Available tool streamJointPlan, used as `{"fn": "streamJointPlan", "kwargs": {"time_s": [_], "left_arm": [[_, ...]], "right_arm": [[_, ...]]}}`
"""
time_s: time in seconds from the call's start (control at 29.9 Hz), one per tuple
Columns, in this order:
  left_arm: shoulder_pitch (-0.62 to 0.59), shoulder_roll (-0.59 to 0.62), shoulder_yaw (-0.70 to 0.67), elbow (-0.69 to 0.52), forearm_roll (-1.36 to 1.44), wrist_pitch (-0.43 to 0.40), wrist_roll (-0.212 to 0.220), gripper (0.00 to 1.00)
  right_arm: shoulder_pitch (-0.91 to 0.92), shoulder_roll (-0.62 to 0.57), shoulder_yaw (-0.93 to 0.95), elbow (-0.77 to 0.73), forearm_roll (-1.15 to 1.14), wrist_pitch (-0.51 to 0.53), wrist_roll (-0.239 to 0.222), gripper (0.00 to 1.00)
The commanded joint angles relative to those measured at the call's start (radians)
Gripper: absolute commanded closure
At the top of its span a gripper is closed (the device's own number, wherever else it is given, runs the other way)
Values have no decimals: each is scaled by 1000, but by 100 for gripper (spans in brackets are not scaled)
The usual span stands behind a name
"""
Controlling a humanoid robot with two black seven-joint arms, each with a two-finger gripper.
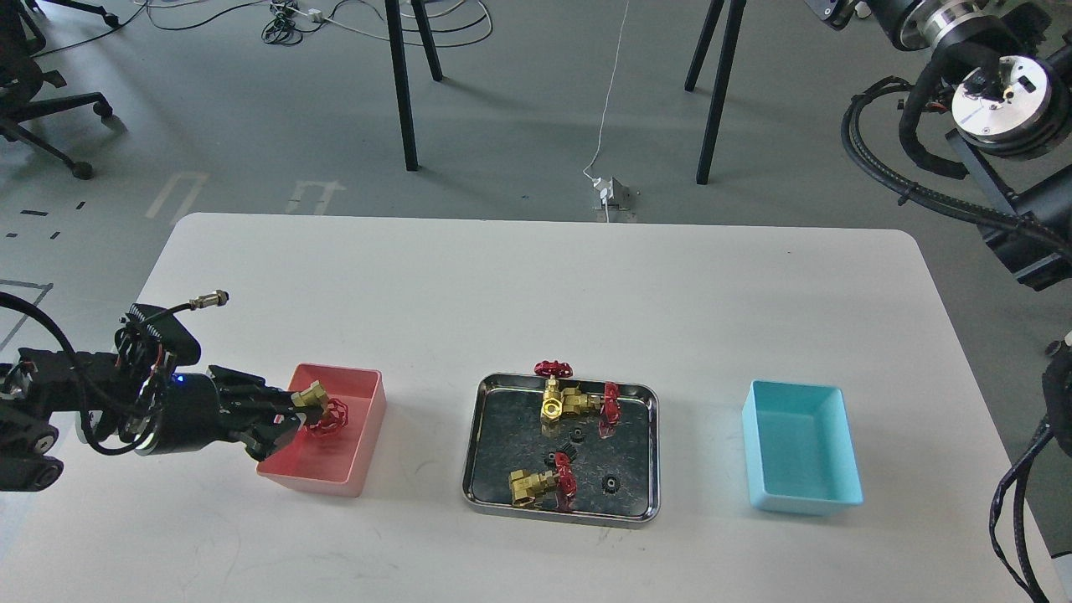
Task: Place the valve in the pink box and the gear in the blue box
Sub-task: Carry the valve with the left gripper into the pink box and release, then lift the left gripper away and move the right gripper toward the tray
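Note:
My left gripper is shut on a brass valve with a red handwheel and holds it over the pink box at the table's left. Several more valves and small black gears lie in the steel tray at the middle. The blue box stands empty at the right. My right arm is raised off the table at the top right; its gripper does not show.
The white table holds the pink box, the tray and the blue box in one row near its front. Black cables hang at the right edge. Chair and stand legs are on the floor behind the table.

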Motion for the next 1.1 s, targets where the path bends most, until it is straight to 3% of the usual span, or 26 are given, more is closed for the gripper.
{"fn": "streamJointPlan", "kwargs": {"time_s": [0.0,0.2,0.43,0.53,0.67,0.8,0.87,0.9,1.07], "left_arm": [[-1,-9,0,2,0,0,0,69],[4,-26,-17,2,0,0,0,58],[1,-25,-37,0,0,0,0,53],[-6,-8,-100,0,-12,0,0,46],[-7,116,-374,-26,-26,0,0,39],[4,236,-754,-139,-241,-19,0,34],[27,245,-904,-161,-422,-125,0,25],[37,235,-972,-161,-517,-171,0,19],[100,107,-1287,-121,-892,-414,0,8]], "right_arm": [[-13,0,1,-2,-2,8,2,0],[-33,-3,4,-12,-2,13,2,0],[-47,-19,-9,9,-15,24,-1,0],[-33,-22,-61,46,-57,54,-5,0],[24,-77,-238,133,-334,111,-6,0],[91,-146,-409,223,-674,281,-5,0],[126,-189,-457,279,-800,385,-5,0],[145,-207,-476,309,-868,385,-5,0],[222,-226,-542,458,-1223,385,-5,0]]}}
